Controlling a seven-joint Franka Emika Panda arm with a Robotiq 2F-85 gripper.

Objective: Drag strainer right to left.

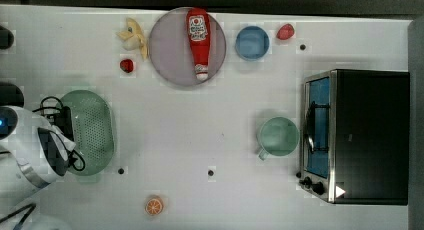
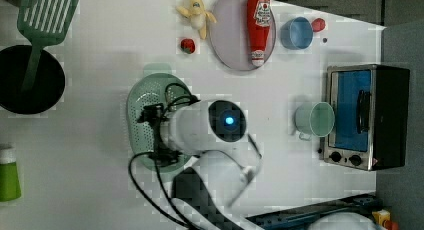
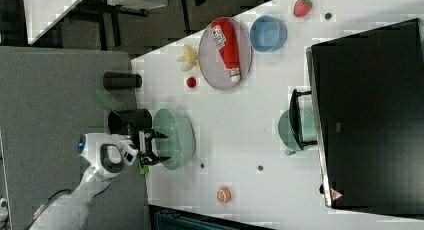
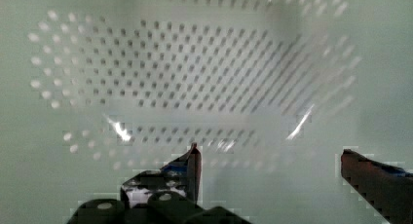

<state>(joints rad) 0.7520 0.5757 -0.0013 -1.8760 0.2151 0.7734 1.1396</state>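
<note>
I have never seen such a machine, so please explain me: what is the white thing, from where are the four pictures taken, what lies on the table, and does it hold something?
The white thing is a robot arm. Three cameras look at the table from above and the sides; the fourth sits on the arm's wrist. Its end effector is open over the strainer, the big pale green oval bowl with holes, and holds nothing. The wrist picture looks into the strainer between the two fingers. Also on the white table: a ketchup bottle on a plate, a blue bowl, a green mug, a toaster oven, a banana and an orange slice.
</note>
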